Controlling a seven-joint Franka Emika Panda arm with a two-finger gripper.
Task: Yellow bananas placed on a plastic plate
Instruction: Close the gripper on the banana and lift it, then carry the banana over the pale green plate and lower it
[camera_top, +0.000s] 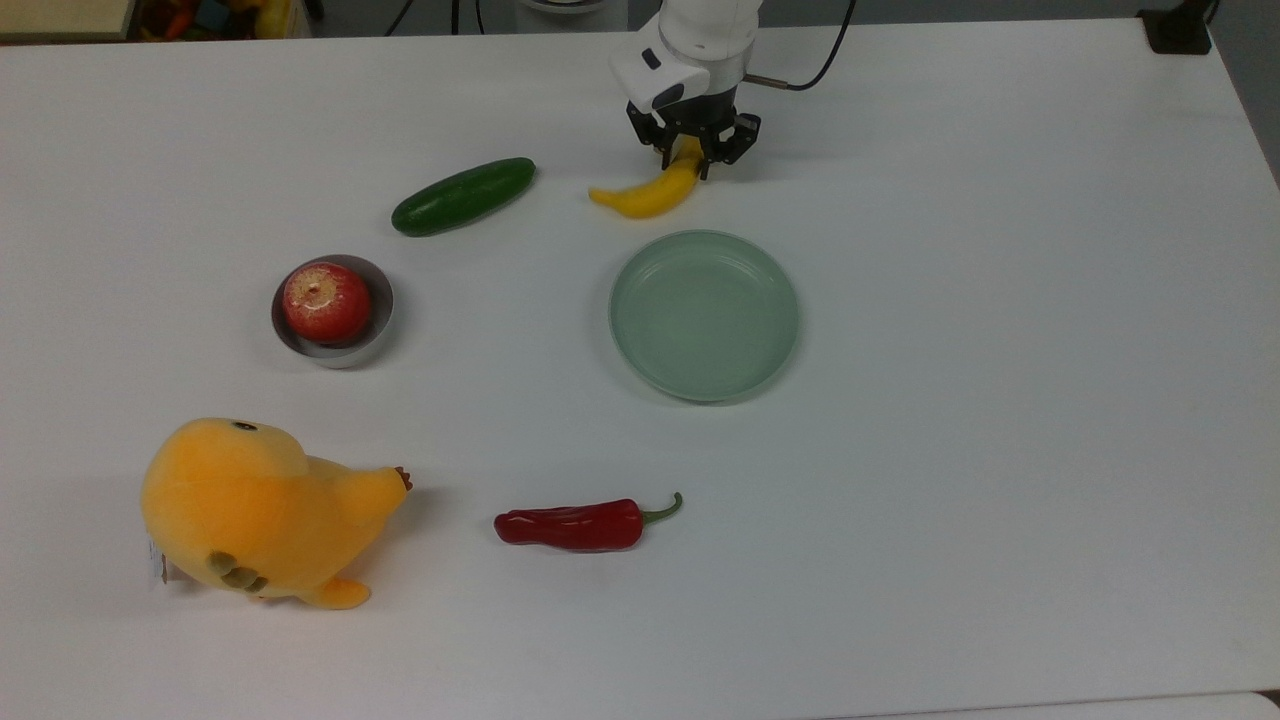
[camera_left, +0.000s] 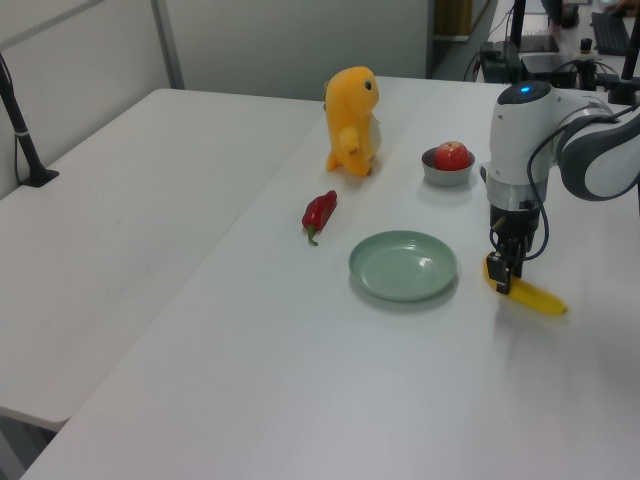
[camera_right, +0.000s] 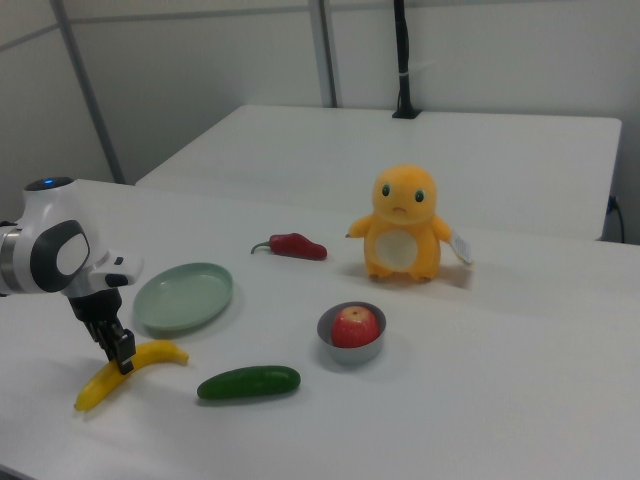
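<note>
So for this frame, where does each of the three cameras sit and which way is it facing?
Top view: overhead, looking down; gripper closing on curved yellow banana.
Left view: raised, off one table end; white arm at the left view's right, beside pale green plastic plate.
Right view: lower, from the opposite end; arm at the right view's left.
All share banana and plate.

No legible text, labels, brands, numbers or signs are present on any object or surface shown.
</note>
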